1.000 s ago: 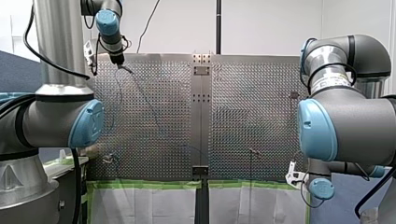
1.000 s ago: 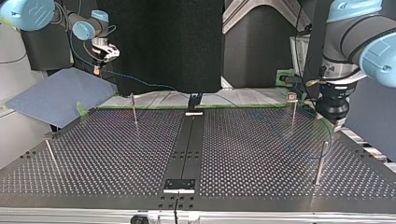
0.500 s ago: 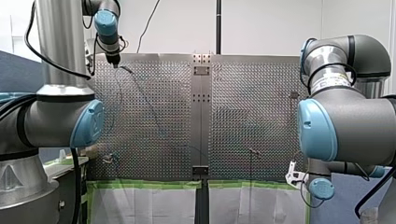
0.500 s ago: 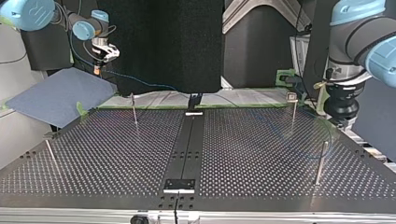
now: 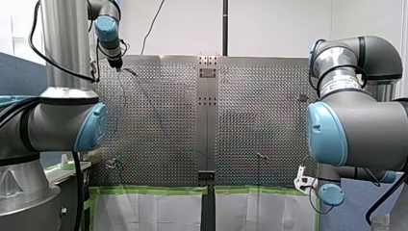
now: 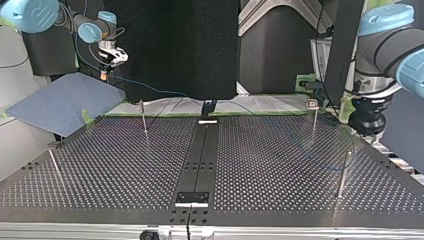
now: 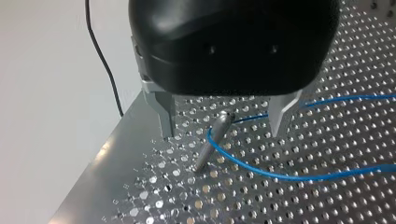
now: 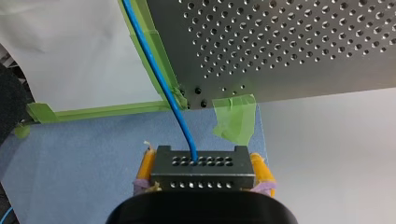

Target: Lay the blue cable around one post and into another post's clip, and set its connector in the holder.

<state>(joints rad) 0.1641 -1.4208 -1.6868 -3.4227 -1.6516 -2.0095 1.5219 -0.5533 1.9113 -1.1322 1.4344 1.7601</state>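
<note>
In the left wrist view my left gripper (image 7: 224, 128) stands open, its metal fingers (image 7: 164, 116) astride a thin metal post (image 7: 211, 144). The blue cable (image 7: 261, 172) loops around that post, and nothing is held. In the top view this gripper (image 6: 368, 130) hangs at the right, just beyond the corner post (image 6: 343, 172). My right gripper (image 8: 203, 176) is shut with yellow pads on the dark grey connector (image 8: 203, 167), from which the blue cable (image 8: 156, 77) runs to the perforated plate (image 8: 280, 42). The top view shows that gripper (image 6: 104, 70) off the plate at the far left.
Several thin posts (image 6: 143, 118) stand on the perforated table (image 6: 280, 170), one topped by a clip (image 6: 312, 104). A black rail (image 6: 202, 150) runs down the middle to a small black bracket (image 6: 207, 107). A blue mat (image 6: 60, 102) lies beside the table under my right gripper.
My left arm has drawn back from the corner post, toward the top view's right and the front view's upper left. The right arm and the connector have stayed still.
</note>
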